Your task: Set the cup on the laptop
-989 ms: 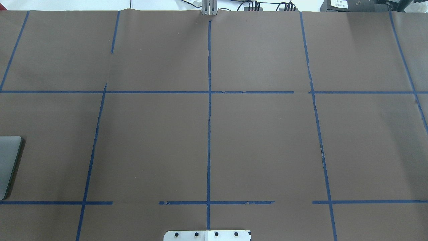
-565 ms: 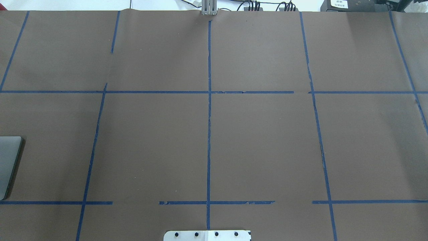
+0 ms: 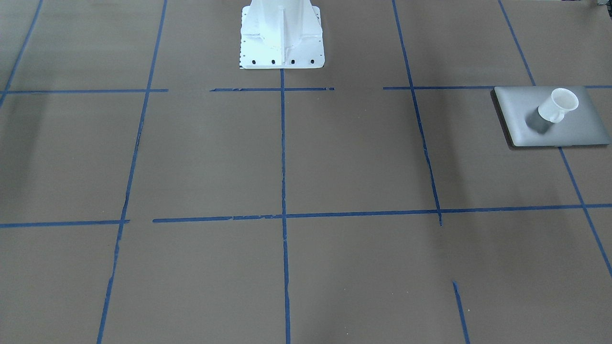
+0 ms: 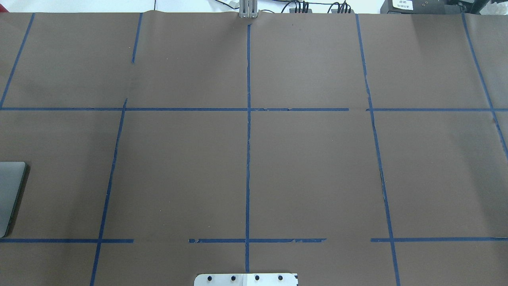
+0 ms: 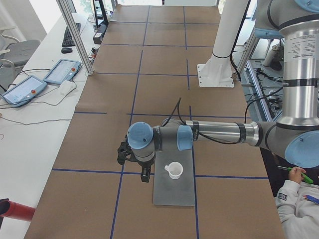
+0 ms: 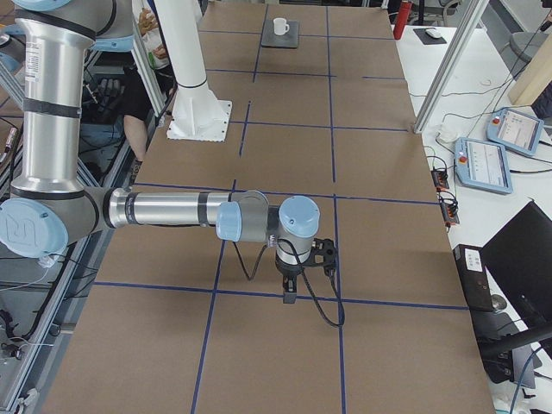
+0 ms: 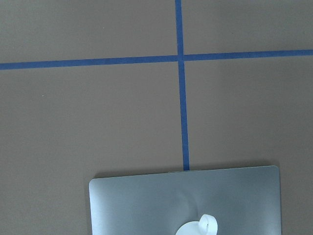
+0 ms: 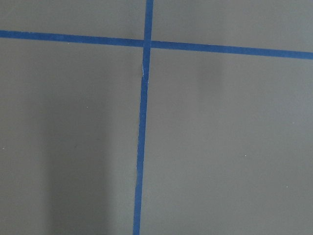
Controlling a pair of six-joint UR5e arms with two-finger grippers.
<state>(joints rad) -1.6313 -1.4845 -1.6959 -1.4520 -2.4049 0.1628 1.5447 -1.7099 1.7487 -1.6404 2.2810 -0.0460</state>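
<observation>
The small white cup (image 3: 557, 106) stands upright on the closed silver-grey laptop (image 3: 573, 131), free of any gripper. Both also show in the exterior left view, the cup (image 5: 174, 170) on the laptop (image 5: 174, 194), and far off in the exterior right view, the cup (image 6: 280, 26) on the laptop (image 6: 293, 40). The left wrist view shows the laptop (image 7: 146, 205) and the cup's rim (image 7: 198, 227) at the bottom edge. My left gripper (image 5: 145, 178) hangs just beside the laptop, apart from the cup. My right gripper (image 6: 289, 298) hovers over bare table. I cannot tell whether either is open or shut.
The white bolted pedestal base (image 3: 282, 43) stands at the robot's side of the table. Blue tape lines cross the brown table cover. Teach pendants (image 6: 492, 159) lie on a side bench. An operator (image 5: 299, 199) sits near the laptop's end.
</observation>
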